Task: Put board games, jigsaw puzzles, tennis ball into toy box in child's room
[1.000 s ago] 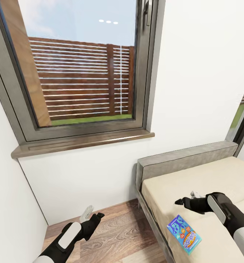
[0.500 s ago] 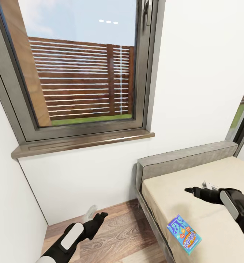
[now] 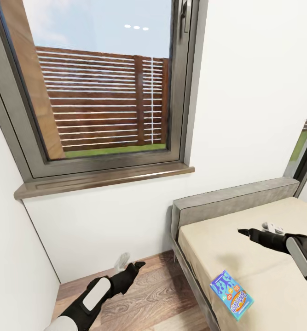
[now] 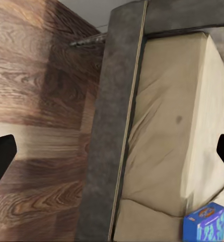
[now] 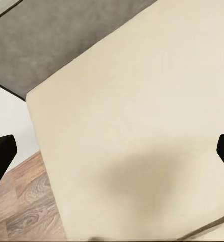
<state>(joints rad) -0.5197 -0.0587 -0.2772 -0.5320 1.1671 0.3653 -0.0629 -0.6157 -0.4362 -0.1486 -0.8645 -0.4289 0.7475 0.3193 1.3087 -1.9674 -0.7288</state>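
Right gripper is over the beige mattress of the bed, fingers spread wide, holding nothing. The board game, a blue box, lies flat near the bed's left edge, nearer to the robot than that gripper and well apart from it.

Left gripper is over the wood floor left of the bed, also wide open and empty.

Risks:
- box sits close to the mattress edge; a sideways nudge could push it off onto the floor
- it lies flat on a soft surface, so fingers may dig into the mattress instead of getting under it

No container here; toy box and table are elsewhere.
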